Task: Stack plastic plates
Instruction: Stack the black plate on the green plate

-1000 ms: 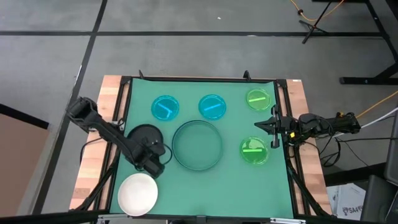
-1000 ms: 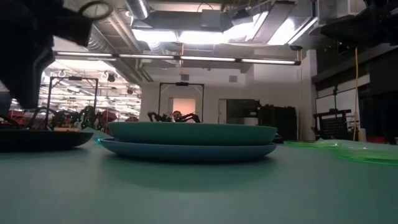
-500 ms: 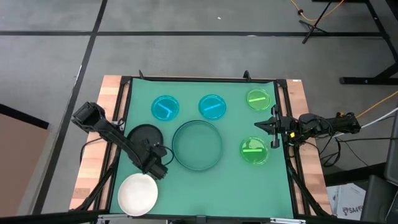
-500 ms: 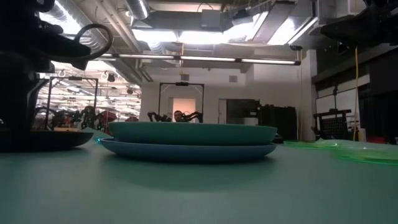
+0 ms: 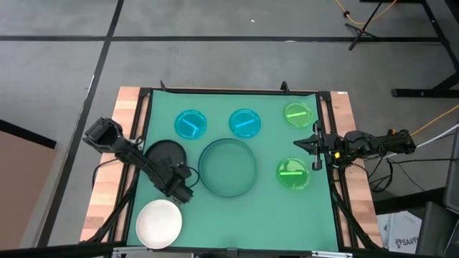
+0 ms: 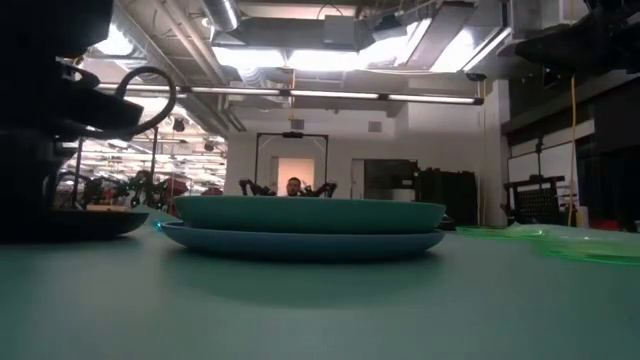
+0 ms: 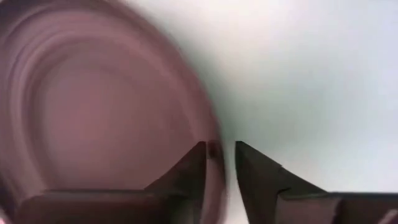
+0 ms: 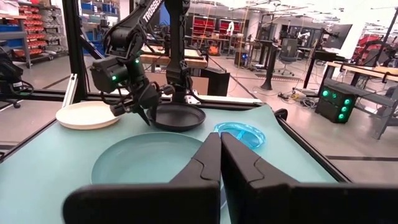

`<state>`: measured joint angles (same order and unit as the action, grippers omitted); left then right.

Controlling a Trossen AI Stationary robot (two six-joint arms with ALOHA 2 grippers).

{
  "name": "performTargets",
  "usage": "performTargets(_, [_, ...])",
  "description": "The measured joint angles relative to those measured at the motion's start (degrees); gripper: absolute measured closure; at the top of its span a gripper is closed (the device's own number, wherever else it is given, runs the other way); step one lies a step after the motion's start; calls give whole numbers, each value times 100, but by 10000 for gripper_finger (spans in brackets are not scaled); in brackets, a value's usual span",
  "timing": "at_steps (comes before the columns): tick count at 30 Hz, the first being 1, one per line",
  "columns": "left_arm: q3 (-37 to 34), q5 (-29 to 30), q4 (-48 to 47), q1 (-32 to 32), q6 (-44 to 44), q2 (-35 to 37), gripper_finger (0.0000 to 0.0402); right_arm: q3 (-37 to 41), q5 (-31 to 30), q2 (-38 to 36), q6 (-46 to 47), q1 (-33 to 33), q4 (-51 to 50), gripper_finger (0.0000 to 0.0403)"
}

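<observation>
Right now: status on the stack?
Left hand straddling black plate rim, fingers apart. Right hand shut, parked between green plates. Green on blue plate stacked. Nothing blocking.

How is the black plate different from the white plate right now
The black plate is dark and sits farther back on the mat; the white plate is pale and lies at the near edge. The left end effector has its fingers astride the black plate's rim; the white plate lies untouched. Both are round, similar in size and unstacked.
</observation>
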<state>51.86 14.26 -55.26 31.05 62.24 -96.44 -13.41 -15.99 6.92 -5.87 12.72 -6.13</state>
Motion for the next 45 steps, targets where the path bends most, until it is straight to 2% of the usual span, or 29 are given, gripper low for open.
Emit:
performTargets(5, [0, 36, -23, -69, -419, 0, 391, 0, -3, 0, 0, -1, 2, 402])
performTargets(12, [93, 307, -88, -79, -699, 0, 394, 0, -3, -1, 103, 0, -44, 402])
performTargets(15, [231, 244, -405, -103, -800, 0, 396, 0, -2, 0, 142, -1, -26, 402])
performTargets(20, [629, 367, -883, -75, -579, 35, 395, 0, 47, 0, 264, 1, -57, 402])
performTargets(34, [1794, 1066, -952, -128, -960, 46, 395, 0, -4, -2, 240, 1, 22, 402])
performTargets(39, [2070, 1687, -402, -101, -1695, 46, 395, 0, -4, -2, 216, 1, 22, 402])
performTargets(45, [2079, 1768, 997, -381, -3104, -28, 395, 0, -4, -2, 216, 1, 3, 402])
